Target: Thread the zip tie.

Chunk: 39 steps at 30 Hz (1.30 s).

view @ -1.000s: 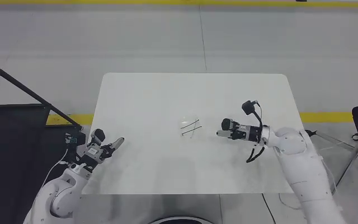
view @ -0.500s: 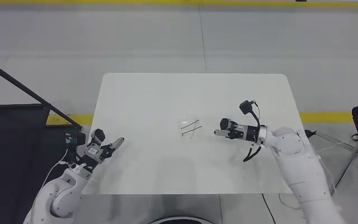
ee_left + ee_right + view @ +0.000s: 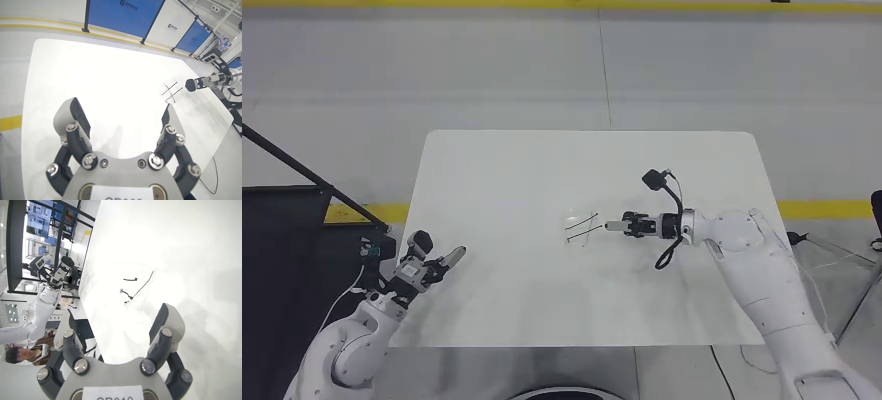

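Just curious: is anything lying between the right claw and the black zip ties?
No. In the top view, just bare white table lies between the right claw and the zip ties.

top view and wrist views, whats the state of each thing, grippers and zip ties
thin black plastic zip ties: lying loose on the white table, no loop closed, not held
left gripper: open, empty, by the table's edge
right gripper: open, empty, close beside the zip ties
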{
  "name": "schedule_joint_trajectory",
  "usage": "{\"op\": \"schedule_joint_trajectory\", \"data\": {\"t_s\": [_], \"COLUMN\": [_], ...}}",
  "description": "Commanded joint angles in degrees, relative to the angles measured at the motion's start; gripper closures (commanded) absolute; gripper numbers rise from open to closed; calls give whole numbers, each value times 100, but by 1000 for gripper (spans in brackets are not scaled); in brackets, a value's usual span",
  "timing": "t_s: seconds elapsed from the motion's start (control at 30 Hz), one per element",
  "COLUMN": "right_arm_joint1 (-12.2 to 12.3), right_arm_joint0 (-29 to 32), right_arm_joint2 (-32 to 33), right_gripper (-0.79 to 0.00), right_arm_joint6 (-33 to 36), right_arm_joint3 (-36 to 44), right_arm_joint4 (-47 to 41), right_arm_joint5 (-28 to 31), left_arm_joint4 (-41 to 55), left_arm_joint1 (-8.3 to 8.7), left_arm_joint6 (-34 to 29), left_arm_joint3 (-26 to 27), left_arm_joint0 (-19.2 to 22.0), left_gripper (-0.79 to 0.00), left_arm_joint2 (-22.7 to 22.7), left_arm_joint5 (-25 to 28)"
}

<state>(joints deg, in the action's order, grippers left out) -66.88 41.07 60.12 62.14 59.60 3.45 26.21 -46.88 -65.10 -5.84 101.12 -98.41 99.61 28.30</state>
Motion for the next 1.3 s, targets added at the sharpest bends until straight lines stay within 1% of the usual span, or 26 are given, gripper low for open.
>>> {"op": "schedule_joint_trajectory", "data": {"t_s": [0.0, 0.17, 0.2, 0.23, 0.27, 0.33, 0.47, 0.63, 0.77, 0.83, 1.07, 1.27], "right_arm_joint1": [-32, -91, -101, -111, -120, -139, -178, -226, -264, -282, -345, -394], "right_arm_joint0": [-96, -264, -291, -311, -330, -378, -475, -584, -659, -696, -809, -879], "right_arm_joint2": [-115, -306, -343, -374, -400, -454, -554, -657, -727, -759, -874, -957], "right_gripper": [-486, -382, -302, -246, -240, -240, -289, -305, -302, -274, -286, -268], "right_arm_joint6": [6, -24, -23, -34, -43, -31, -18, -30, -35, -37, -36, -23], "right_arm_joint3": [-90, -278, -301, -326, -355, -423, -551, -717, -830, -883, -1059, -1181], "right_arm_joint4": [50, 128, 158, 165, 164, 170, 163, 139, 101, 83, 49, 14], "right_arm_joint5": [-76, -153, -169, -175, -183, -219, -286, -339, -331, -333, -329, -297], "left_arm_joint4": [0, 0, 0, 0, 0, 0, 0, 0, 0, 0, 0, 0], "left_arm_joint1": [0, 0, 0, 0, 0, 0, 0, 0, 0, 0, 0, 0], "left_arm_joint6": [0, 0, 0, 0, 0, 0, 0, 0, 0, 0, 0, 0], "left_arm_joint3": [0, 0, 0, 0, 0, 0, 0, 0, 0, 0, 0, 0], "left_arm_joint0": [0, 0, 0, 0, 0, 0, 0, 0, 0, 0, 0, 0], "left_gripper": [-785, -785, -785, -785, -785, -785, -785, -785, -785, -785, -785, -785], "left_arm_joint2": [0, 0, 0, 0, 0, 0, 0, 0, 0, 0, 0, 0], "left_arm_joint5": [0, 0, 0, 0, 0, 0, 0, 0, 0, 0, 0, 0]}}
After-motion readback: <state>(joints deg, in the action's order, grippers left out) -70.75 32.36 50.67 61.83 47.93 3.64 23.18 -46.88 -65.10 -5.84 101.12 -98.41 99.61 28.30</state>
